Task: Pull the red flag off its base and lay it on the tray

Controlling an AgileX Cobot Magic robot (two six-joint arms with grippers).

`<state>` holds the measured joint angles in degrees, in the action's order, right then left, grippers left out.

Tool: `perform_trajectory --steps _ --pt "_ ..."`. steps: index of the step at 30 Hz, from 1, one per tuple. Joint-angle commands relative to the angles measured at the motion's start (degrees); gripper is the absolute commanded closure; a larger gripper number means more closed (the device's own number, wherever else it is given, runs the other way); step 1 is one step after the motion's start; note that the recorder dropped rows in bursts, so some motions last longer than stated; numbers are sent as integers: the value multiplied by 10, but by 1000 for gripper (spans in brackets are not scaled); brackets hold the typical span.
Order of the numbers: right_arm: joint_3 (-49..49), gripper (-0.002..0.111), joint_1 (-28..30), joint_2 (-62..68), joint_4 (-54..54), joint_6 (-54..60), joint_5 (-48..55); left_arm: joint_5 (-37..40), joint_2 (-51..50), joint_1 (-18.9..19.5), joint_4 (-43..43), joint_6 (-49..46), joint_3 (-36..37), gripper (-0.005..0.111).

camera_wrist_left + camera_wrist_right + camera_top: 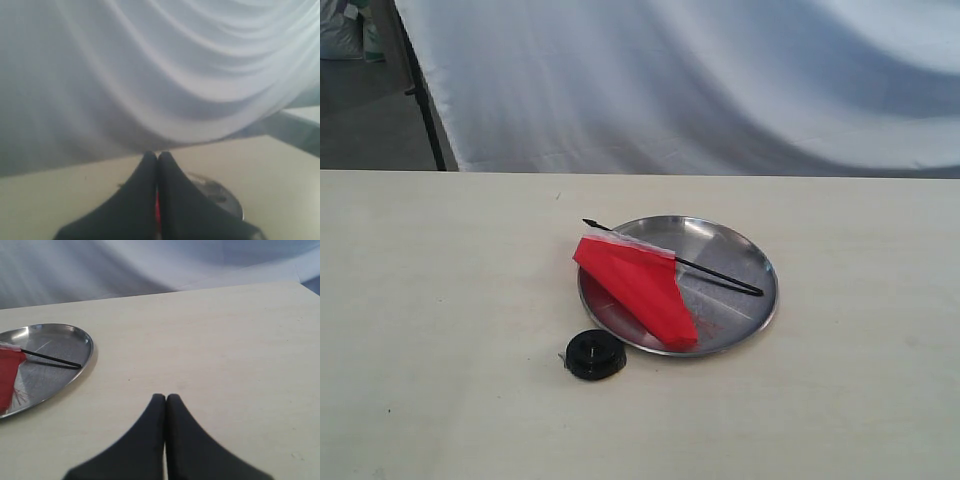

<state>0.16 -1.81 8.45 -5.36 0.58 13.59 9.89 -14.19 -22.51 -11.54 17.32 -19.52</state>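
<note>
Red flag [638,287] flat on the tray [745,250], off the base [594,354]. Stick [720,276] slanting across the dish, pointed tip over the far left rim, other end inside near the right side. Red cloth fanned out from it toward the near rim. Base on the desk [440,300], just beside the tray's near left edge. Open desk on every side, white drape [720,80] behind the far edge. Left pincer [158,157] pressed together on nothing, raised, aimed at the drape, tray partly hidden behind it. Right pincer [165,399] likewise together and holding nothing, raised over open desk, well apart from the tray.
</note>
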Motion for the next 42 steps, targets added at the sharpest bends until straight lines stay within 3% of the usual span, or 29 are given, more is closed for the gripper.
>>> perform_trajectory --steps 1,6,10,17,19,22,24,37,42 --pt "-2 109 2 -2 -2 2 -5 -7 2 0 0 5 91 107" --pt "-2 109 2 -2 -2 2 -5 -7 2 0 0 5 195 107" --pt "-2 109 2 -2 -2 2 -5 21 17 0 -2 8 195 107" --pt "-2 109 2 -2 -2 2 -5 18 142 4 -2 7 195 107" --pt "-2 109 2 -2 -2 2 -8 25 142 35 -2 7 195 107" --pt "-2 109 2 -2 -2 2 -8 24 142 111 -2 7 195 107" --pt "-2 109 2 -2 -2 2 -8 24 142 127 -2 7 195 107" --pt "-2 109 2 -2 -2 2 -10 25 142 126 -2 5 195 107" --pt "-2 109 2 -2 -2 2 -10 90 142 126 5 5 195 107"
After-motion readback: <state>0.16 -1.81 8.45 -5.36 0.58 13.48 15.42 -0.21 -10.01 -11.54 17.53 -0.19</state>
